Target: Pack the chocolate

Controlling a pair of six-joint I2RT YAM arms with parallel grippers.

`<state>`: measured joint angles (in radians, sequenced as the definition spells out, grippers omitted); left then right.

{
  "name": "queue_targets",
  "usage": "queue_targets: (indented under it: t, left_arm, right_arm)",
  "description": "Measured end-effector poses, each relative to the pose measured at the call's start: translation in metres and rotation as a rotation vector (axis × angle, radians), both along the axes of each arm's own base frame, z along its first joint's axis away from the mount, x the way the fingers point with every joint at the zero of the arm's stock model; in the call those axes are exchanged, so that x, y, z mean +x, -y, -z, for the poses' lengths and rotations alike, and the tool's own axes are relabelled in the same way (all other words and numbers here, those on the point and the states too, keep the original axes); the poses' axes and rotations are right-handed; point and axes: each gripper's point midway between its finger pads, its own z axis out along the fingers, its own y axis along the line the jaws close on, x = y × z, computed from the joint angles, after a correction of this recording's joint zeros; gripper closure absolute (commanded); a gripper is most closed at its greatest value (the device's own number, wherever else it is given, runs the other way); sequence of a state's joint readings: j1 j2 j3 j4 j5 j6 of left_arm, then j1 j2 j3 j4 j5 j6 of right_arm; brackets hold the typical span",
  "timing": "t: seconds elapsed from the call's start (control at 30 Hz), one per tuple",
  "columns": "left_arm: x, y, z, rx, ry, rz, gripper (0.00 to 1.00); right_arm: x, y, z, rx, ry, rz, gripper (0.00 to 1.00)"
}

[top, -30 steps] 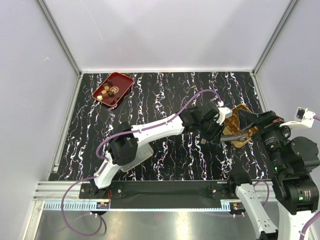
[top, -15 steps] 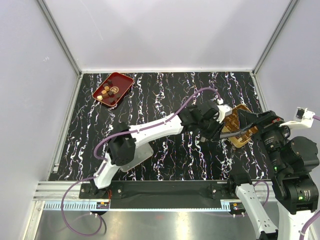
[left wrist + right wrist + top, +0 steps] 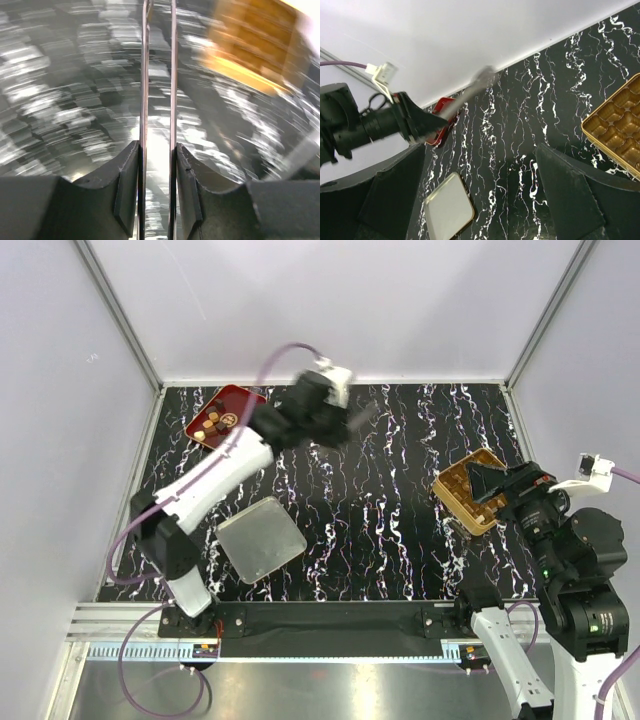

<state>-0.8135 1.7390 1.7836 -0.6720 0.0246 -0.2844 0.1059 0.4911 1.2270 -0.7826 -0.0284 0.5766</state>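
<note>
The chocolate (image 3: 213,423), several small brown and tan pieces, lies in a red tray (image 3: 243,398) at the back left. Motion-blurred, my left gripper (image 3: 350,418) hangs above the table just right of the tray. It is shut on thin metal tongs (image 3: 145,75), whose two blades run straight out between the pads. In the right wrist view the tongs (image 3: 472,85) reach right, across the red tray (image 3: 441,134). My right gripper (image 3: 495,485) stands open and holds nothing, over the near side of the gold compartmented box (image 3: 462,492). No piece shows in the box's visible compartments (image 3: 620,130).
A silver square lid (image 3: 262,538) lies flat on the black marbled table, front left of centre, and also shows in the right wrist view (image 3: 448,207). White walls close in the table at the back and sides. The left wrist view is heavily blurred, with the gold box (image 3: 255,45) at its upper right.
My left arm has swung from the gold box at the right to the back left near the red tray, still gripping the tongs. This uncovered the silver lid. The right arm barely moved.
</note>
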Motion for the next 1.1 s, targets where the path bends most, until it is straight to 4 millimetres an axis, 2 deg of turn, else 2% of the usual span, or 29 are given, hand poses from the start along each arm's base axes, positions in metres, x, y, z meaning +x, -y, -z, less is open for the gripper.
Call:
queue_targets:
  t: [0.1,0.17,0.2,0.3,0.4,0.5,0.6,1.03,1.1]
  left_arm:
    - [0.053,-0.087,0.015,0.057,-0.014,-0.235,0.64]
    - [0.076,-0.151,0.035,0.112,-0.052,-0.394,0.65]
    - [0.079,-0.182,0.053,0.161,-0.091,-0.468,0.65]
    - [0.088,-0.247,0.076,0.213,-0.151,-0.625,0.65]
    - [0.084,-0.29,0.095,0.262,-0.21,-0.721,0.65]
    - [0.081,-0.311,0.104,0.284,-0.236,-0.773,0.63]
    - [0.079,-0.321,0.107,0.299,-0.245,-0.797,0.63]
    - [0.07,-0.336,0.121,0.362,-0.261,-0.841,0.61]
    - [0.069,-0.338,0.122,0.368,-0.261,-0.848,0.58]
  right_arm:
    - [0.002,-0.002,0.006,-0.005,-0.017,-0.014,0.0]
    - [0.004,-0.004,0.008,-0.007,-0.025,-0.02,0.0]
    - [0.004,-0.004,0.009,-0.009,-0.026,-0.024,0.0]
    - [0.006,-0.008,0.011,-0.009,-0.031,-0.045,0.0]
    - [0.007,-0.012,0.015,-0.009,-0.041,-0.065,0.0]
    - [0.009,-0.015,0.018,-0.015,-0.052,-0.083,0.0]
    - [0.011,-0.017,0.019,-0.02,-0.058,-0.096,0.0]
    - [0.012,-0.017,0.019,-0.029,-0.057,-0.1,0.0]
    - [0.012,-0.017,0.019,-0.028,-0.057,-0.101,0.0]
